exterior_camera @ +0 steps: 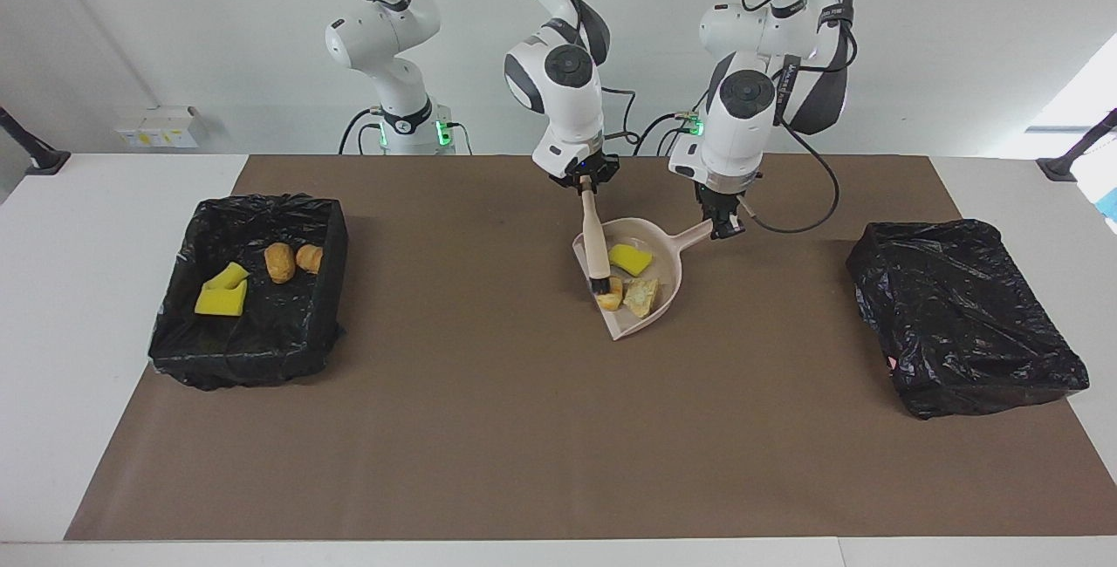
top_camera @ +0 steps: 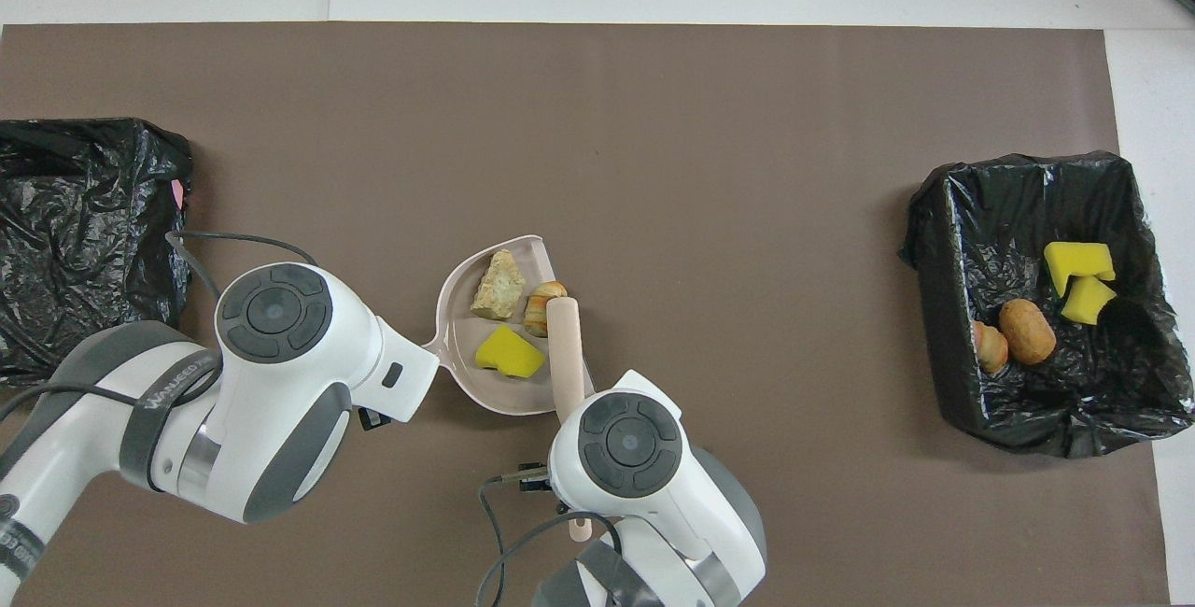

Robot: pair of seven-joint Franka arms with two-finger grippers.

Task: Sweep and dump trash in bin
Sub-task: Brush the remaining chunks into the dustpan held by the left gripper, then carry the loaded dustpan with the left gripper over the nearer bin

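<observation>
A beige dustpan (exterior_camera: 668,263) (top_camera: 461,331) rests mid-table with trash in it: a yellow sponge piece (exterior_camera: 630,259) (top_camera: 509,353), a tan chunk (exterior_camera: 644,295) (top_camera: 499,285) and a brown bread piece (exterior_camera: 613,292) (top_camera: 540,307). My left gripper (exterior_camera: 723,225) is shut on the pan's handle. My right gripper (exterior_camera: 584,186) is shut on the beige brush (exterior_camera: 596,244) (top_camera: 565,345), whose bristle end sits at the pan's mouth against the bread piece. The open black-lined bin (exterior_camera: 262,349) (top_camera: 936,308) at the right arm's end holds several more yellow and brown scraps. From overhead both wrists hide their fingers.
A second box wrapped in a black bag (exterior_camera: 964,314) (top_camera: 75,215) sits at the left arm's end. A brown mat (exterior_camera: 524,445) covers the table, with white tabletop around it.
</observation>
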